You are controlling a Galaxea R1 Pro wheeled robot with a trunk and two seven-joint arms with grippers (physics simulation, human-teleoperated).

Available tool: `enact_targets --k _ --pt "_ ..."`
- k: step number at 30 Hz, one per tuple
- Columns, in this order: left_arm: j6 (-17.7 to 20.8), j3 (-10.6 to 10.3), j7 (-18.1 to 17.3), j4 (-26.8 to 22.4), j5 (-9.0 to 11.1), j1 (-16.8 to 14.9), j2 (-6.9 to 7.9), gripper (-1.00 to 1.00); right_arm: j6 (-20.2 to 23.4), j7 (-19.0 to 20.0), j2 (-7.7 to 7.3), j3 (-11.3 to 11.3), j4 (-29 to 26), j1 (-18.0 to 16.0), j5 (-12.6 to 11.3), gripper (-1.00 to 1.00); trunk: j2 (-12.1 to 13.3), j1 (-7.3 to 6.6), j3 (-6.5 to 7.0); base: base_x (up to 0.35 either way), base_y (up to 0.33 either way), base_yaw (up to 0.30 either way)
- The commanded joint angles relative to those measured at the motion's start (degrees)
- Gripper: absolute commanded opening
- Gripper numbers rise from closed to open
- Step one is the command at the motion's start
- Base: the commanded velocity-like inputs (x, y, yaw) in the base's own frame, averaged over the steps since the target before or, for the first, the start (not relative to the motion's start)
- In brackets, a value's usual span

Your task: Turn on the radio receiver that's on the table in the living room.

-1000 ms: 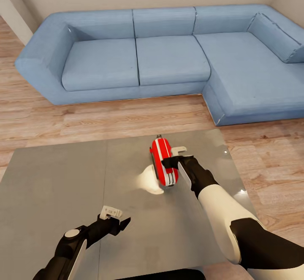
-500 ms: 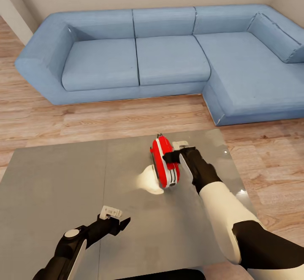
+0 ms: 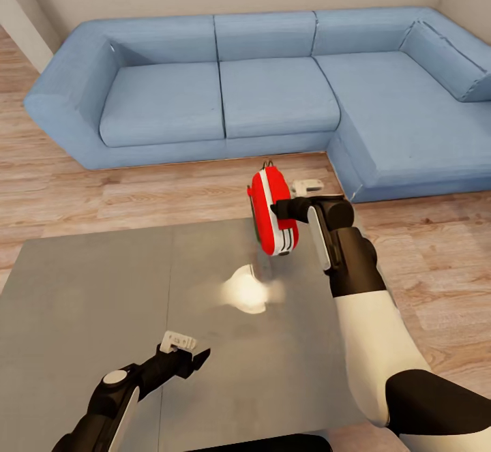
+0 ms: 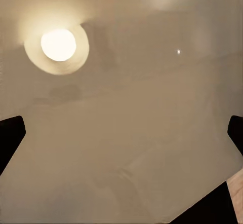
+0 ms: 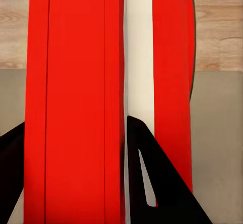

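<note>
1. The left end effector (image 3: 185, 351) hangs low over the near part of the table (image 3: 82, 288), its two fingers spread wide with nothing between them; the left wrist view shows the dark fingertips (image 4: 10, 138) far apart over the glossy grey top.
2. A round bright lamp reflection (image 3: 244, 294) sits on the table near its middle, also seen in the left wrist view (image 4: 58, 45).
3. One radio receiver (image 3: 273, 212) is in view: a bright red rounded oblong with white stripes running its length and a thin handle at its far end. It is off the table, held in the air above the table's far edge, its length pointing toward the sofa and slightly tilted.
4. The right end effector (image 3: 290, 208) is closed on the radio receiver from its right side; in the right wrist view the dark fingers (image 5: 152, 183) press against the red body (image 5: 76, 97) beside a white stripe.
5. One blue L-shaped sofa (image 3: 225, 91) stands beyond on the light wood floor (image 3: 136, 193).
</note>
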Motion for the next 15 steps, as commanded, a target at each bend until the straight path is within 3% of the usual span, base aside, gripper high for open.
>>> enact_targets --k 1,9,13,15 --pt "-0.3 0.0 0.0 0.0 0.0 0.0 0.0 1.0 0.1 0.0 0.0 0.0 -0.1 0.0 -0.2 -1.0 0.0 0.0 0.0 0.0 0.0 0.0" --pt "-0.7 0.1 -0.1 0.0 0.0 0.0 0.0 1.0 3.7 1.9 0.0 0.1 -0.2 0.0 -0.3 -1.0 0.0 0.0 0.0 0.0 0.0 0.0" --pt "-0.7 0.1 -1.1 0.0 0.1 0.0 0.03 1.0 3.7 6.5 0.0 0.3 -0.3 0.1 0.0 -1.0 0.0 0.0 0.0 0.0 0.0 0.0" --pt "-0.6 0.1 -2.5 0.0 0.1 0.0 0.14 1.0 3.7 7.8 0.0 1.9 -1.0 0.3 0.2 -1.0 0.0 0.0 0.0 0.0 0.0 0.0"
